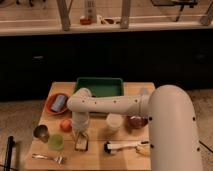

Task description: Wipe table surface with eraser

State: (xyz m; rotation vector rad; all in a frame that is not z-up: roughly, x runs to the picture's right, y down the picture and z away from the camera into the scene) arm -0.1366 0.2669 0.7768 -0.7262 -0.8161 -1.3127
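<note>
Near the front left of the table surface [95, 160], the gripper [81, 136] points down at a slight tilt from the arm's pale, rounded wrist, right over the eraser [81, 145]. The eraser is a small block with dark edges and a paler middle, lying on the wood between the green cup [55, 142] and the brush [122, 146]. Whether the gripper is clenched on it or only poised above it, I cannot tell (the wrist hides the contact).

My reading is that the wiping stroke is the step in hand. To do it well, the block should lie flat on the wood with light, even downward pressure. A tilted eraser would drag on one dark edge and skip. The tabletop looks smooth, plain and hard, so the block should slide readily.

Room is the real limit. The green cup stands just beside the eraser on one side, with an orange [65, 125] and a dull metal cup [41, 133] near it. A fork [49, 158] lies along the front edge, and a white cup [114, 121] is close behind on the other side. Short strokes toward the bare wood in front of the brush seem safest, since the light cup would tip at a nudge. The green tray [99, 80] sits well apart at the back.
</note>
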